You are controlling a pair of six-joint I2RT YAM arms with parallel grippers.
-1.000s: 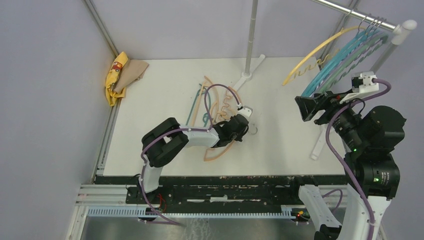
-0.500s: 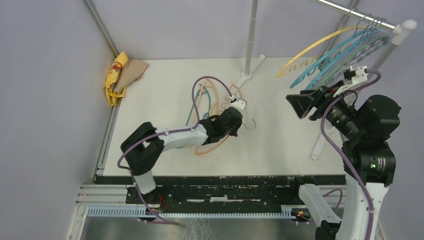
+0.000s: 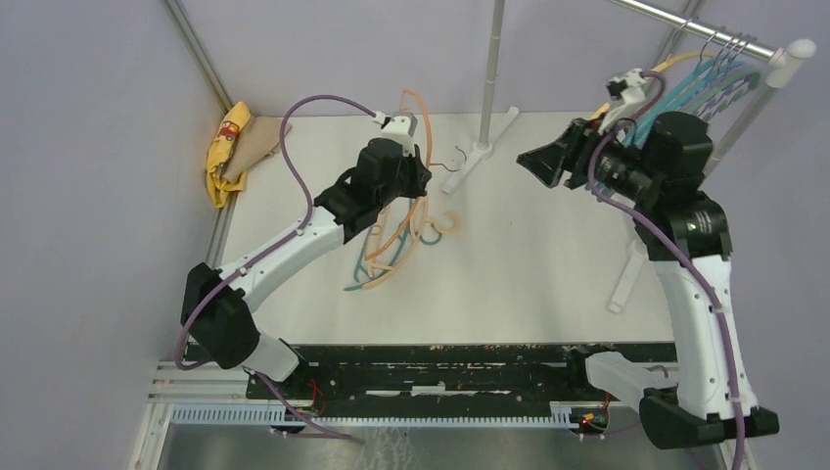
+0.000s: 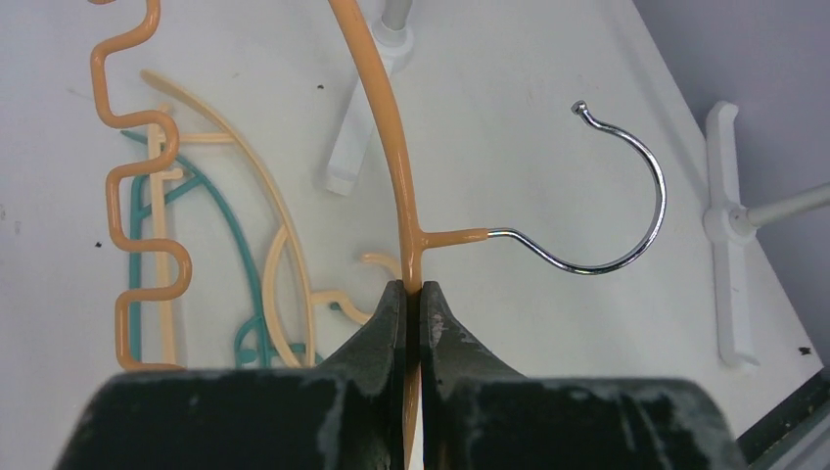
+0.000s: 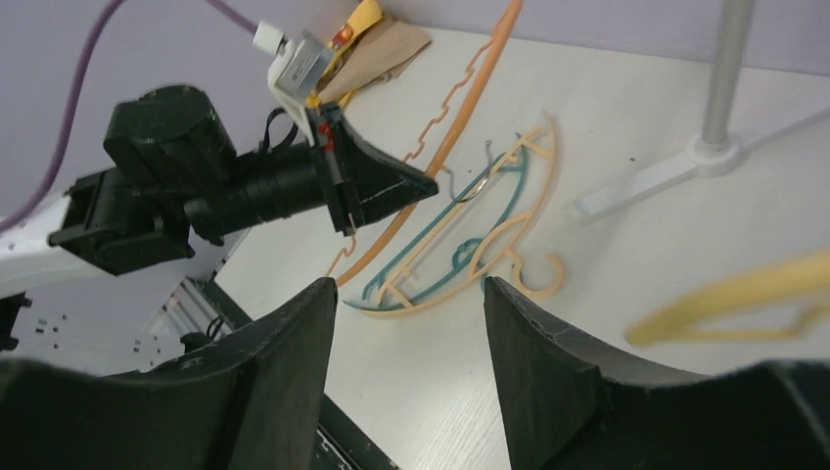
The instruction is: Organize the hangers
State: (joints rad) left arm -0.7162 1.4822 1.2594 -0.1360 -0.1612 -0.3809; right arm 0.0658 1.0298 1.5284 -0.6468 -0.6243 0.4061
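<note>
My left gripper [image 3: 423, 174] is shut on a tan-orange hanger [image 4: 390, 147] just below its neck and holds it raised above the table, its metal hook [image 4: 626, 240] pointing right. In the left wrist view the gripper [image 4: 413, 290] clamps the thin bar. A teal hanger [image 4: 238, 230] and a pale tan hanger [image 4: 282, 230] lie on the table below; they also show in the top view [image 3: 390, 262]. Several blue, green and yellow hangers [image 3: 707, 83] hang on the rail [image 3: 685, 22]. My right gripper [image 3: 536, 163] is open and empty, facing left towards the held hanger [image 5: 470, 93].
A yellow-and-tan cloth [image 3: 235, 147] lies at the table's far left corner. The rack's upright pole [image 3: 491, 69] and its white foot [image 3: 482, 152] stand at the back middle. Another white foot [image 3: 622, 284] lies at the right. A blurred yellow hanger [image 5: 734, 299] hangs close to my right gripper.
My left gripper has lifted the tan-orange hanger off the pile and swung it up and back-left. My right arm has moved left, away from the hanging hangers.
</note>
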